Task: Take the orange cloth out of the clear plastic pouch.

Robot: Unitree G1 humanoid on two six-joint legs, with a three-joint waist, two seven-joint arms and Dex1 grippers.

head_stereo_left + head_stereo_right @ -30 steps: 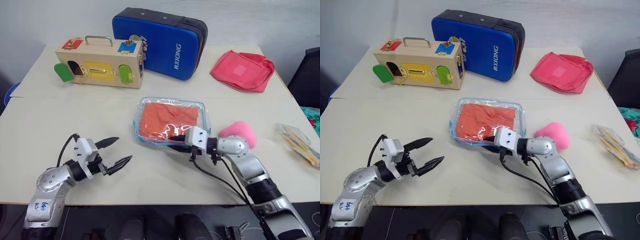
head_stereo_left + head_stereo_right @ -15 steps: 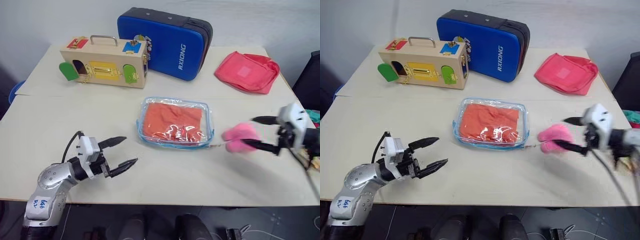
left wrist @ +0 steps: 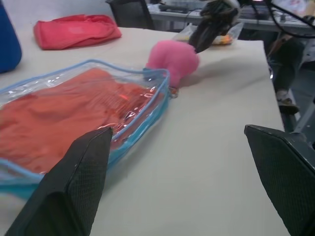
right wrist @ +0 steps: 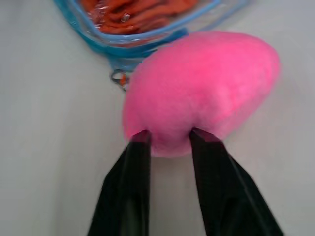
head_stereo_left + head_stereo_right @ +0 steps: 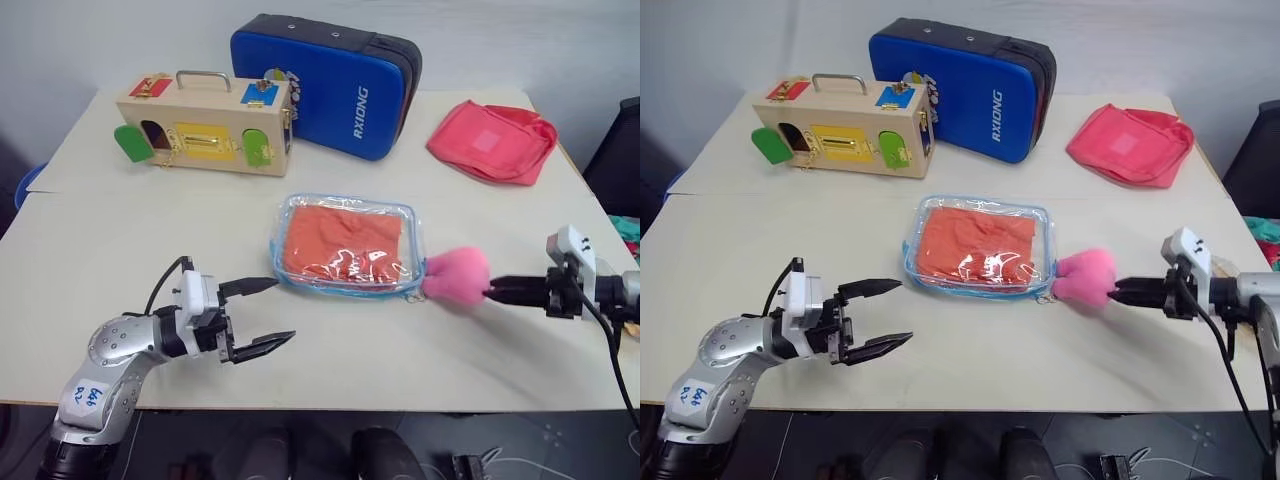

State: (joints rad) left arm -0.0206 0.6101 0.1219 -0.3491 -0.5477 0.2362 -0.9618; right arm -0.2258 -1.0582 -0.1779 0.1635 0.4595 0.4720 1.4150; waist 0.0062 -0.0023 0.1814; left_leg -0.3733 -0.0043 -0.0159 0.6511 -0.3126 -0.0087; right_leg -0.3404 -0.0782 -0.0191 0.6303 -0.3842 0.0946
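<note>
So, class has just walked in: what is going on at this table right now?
A two-armed robot is working on a clear plastic pouch lying flat on the table. Its right hand pinches the edge of the pink plush keychain attached to the pouch's corner. The left hand hovers open, short of the pouch, touching nothing. The orange cloth is inside the pouch, so the removal is not yet done.
</note>
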